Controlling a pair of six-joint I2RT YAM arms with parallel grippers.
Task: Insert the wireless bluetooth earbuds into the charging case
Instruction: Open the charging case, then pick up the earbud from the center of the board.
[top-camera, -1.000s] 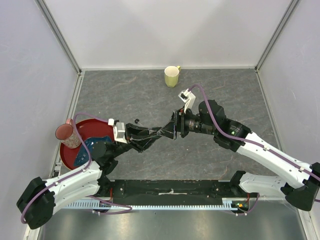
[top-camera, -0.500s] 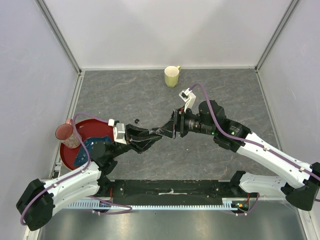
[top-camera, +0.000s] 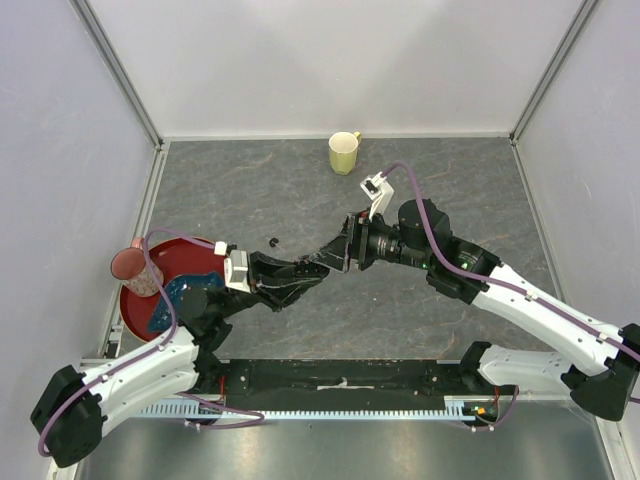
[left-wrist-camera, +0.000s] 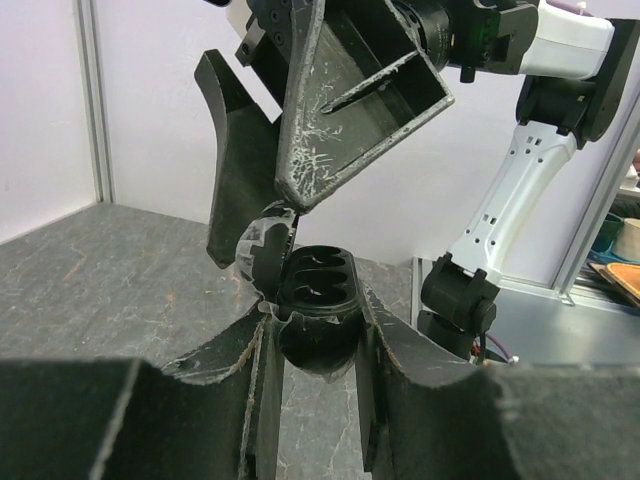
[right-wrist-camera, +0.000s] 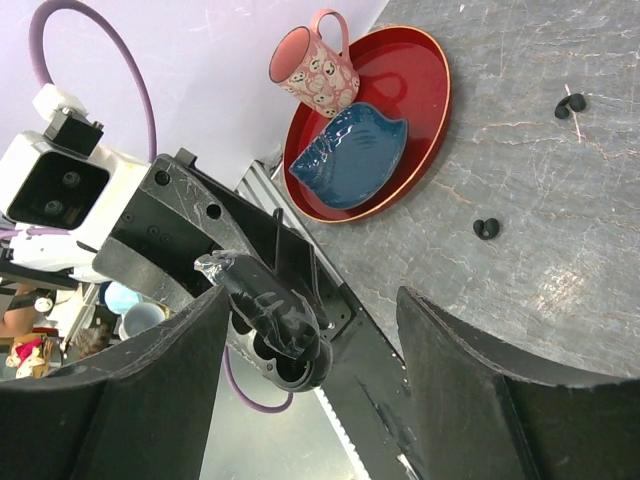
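Grey marbled tabletop (top-camera: 250, 190) between plain pale lavender walls (top-camera: 330, 60)

Left hand (left-wrist-camera: 314, 335) gripping open charging case (left-wrist-camera: 318, 287), right hand (left-wrist-camera: 255, 225) above

The bench (top-camera: 300, 185) has a dark grey, stone-veined top with pale walls along its left, far and right edges. A yellow mug (top-camera: 343, 152) stands upright near the far edge, about midway along it, well apart from everything else. A round red tray (top-camera: 190, 257) lies against the left edge, towards the near-left corner; a pink mug (top-camera: 133, 268) and a blue dish (top-camera: 178, 298) sit on it. Two small black earbuds lie on the bare bench beside the tray: one earbud (right-wrist-camera: 487, 228) close to its rim, the other earbud (right-wrist-camera: 571, 103) further out. They do not touch.
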